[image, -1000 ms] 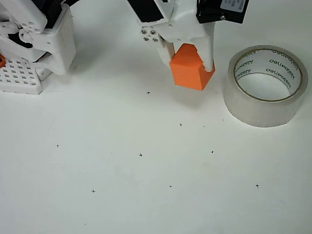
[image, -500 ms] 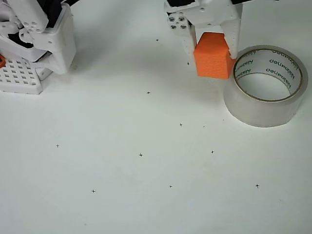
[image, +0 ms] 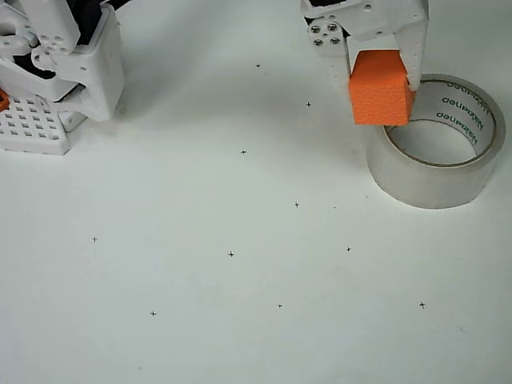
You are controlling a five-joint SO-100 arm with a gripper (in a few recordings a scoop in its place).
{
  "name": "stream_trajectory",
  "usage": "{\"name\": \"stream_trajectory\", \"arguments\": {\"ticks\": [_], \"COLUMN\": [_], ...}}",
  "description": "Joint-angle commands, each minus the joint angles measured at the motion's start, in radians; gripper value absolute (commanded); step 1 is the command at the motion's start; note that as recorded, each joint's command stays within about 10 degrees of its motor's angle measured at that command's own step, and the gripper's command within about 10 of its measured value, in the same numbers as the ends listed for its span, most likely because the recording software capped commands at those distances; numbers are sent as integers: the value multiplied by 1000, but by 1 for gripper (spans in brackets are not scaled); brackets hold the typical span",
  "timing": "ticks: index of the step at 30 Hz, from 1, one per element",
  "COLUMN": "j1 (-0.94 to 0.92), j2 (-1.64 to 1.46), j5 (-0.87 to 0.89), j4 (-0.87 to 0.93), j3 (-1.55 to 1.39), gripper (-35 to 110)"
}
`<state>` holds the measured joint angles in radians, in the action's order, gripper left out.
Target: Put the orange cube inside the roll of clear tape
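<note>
Fingers [image: 416, 68] of the white two-finger gripper [image: 382, 76] are clamped on opposite sides of the small, matte, bright-orange cube [image: 380, 90], holding it clear of the white tabletop [image: 240, 320] in the overhead view. Its position is at the far right of the scene, overlapping the left rim of the wide roll of translucent clear tape [image: 436, 140], which lies flat with its white, dark-lettered core opening upward. Judgement: the cube is carried high so that it can clear the roll's wall, and the flat-lying roll presents an open well to receive it. Judgement: the cube is not yet centred over the opening; release here risks it catching the rim. A white perforated block [image: 32, 128] sits at the far left, well apart.
</note>
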<state>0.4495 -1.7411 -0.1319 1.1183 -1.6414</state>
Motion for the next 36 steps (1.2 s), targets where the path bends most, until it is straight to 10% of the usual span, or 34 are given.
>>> {"name": "stream_trajectory", "arguments": {"ticks": [1, 29, 36], "j1": [31, 66, 63], "j2": [0, 202, 218], "j5": [-37, -74, -80], "j4": [-2, 5, 8], "j3": [130, 334, 341], "gripper": [15, 15, 36]}}
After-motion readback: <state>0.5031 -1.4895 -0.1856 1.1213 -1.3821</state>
